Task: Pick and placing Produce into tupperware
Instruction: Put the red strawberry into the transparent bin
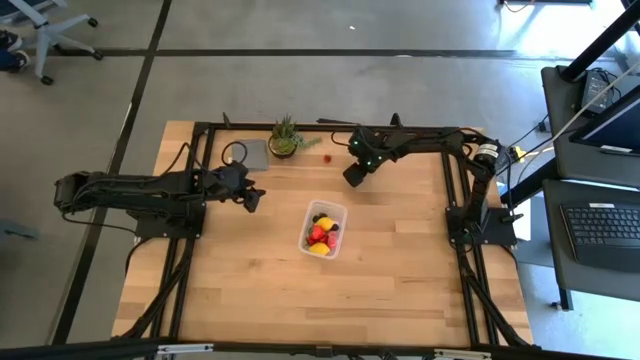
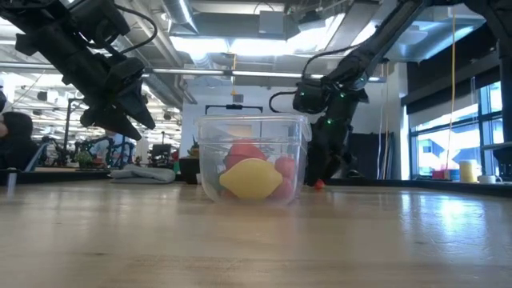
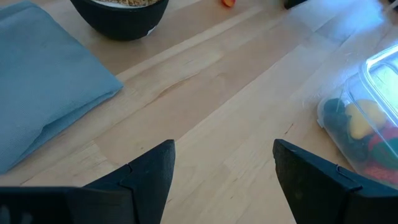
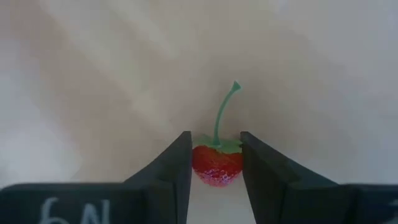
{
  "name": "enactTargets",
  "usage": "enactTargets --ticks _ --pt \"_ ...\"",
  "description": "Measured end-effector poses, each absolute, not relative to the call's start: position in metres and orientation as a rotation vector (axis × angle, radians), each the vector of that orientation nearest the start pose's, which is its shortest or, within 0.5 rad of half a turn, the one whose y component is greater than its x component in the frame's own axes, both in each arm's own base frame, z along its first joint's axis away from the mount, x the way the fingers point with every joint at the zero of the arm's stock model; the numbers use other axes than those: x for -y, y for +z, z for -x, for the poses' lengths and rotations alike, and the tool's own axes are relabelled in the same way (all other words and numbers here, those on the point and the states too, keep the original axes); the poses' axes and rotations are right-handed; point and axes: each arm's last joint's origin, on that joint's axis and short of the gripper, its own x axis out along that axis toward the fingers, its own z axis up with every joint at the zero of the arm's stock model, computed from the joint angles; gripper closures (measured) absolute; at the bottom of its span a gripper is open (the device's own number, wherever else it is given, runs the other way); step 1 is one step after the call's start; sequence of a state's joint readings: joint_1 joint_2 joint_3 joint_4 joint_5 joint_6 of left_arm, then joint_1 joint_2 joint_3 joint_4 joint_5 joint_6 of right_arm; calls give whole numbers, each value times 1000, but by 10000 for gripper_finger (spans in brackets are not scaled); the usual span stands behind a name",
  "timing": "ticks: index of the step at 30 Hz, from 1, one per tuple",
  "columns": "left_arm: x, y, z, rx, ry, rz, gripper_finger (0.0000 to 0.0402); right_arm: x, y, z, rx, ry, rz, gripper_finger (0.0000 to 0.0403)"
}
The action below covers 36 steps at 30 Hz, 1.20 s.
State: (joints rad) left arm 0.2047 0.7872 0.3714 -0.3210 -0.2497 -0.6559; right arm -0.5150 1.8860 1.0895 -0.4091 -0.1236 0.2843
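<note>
Right gripper pinched a little red strawberry at about one o'clock from the tub. Left gripper waited, fingers wide, at nine o'clock.

One small clear rectangular plastic tub sat on the wooden desk. It held two yellow lemon-like pieces; the red strawberry-like and dark berry-like pieces beside them overlapped too much to count. One red strawberry with a green stem was between dark jaws. One loose red piece, one green spiky potted plant and one flat grey square piece made up the rest.
</note>
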Motion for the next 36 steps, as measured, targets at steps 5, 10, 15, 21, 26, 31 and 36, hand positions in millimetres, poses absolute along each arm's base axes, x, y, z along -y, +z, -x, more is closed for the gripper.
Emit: enactTargets --ticks 5,10,15,21,26,31,36 --pt "-38 182 -148 -574 659 595 140 163 164 -331 -1104 -377 -642 286" --pt "-38 182 -148 -575 657 589 140 142 204 -358 -1083 -282 -590 286" --pt "-38 182 -148 -576 657 587 140 101 243 -386 -1025 -183 -527 286" --pt "-38 182 -148 -576 657 587 140 41 253 -402 -1000 -95 -442 286" --pt "-38 182 -148 -577 657 587 140 16 233 -401 -1059 -137 -412 286" --pt "-38 182 -148 -577 657 586 140 5 218 -402 -1084 -156 -397 284" --pt "-38 182 -148 -580 657 586 140 4 209 -402 -1117 -143 -410 260"
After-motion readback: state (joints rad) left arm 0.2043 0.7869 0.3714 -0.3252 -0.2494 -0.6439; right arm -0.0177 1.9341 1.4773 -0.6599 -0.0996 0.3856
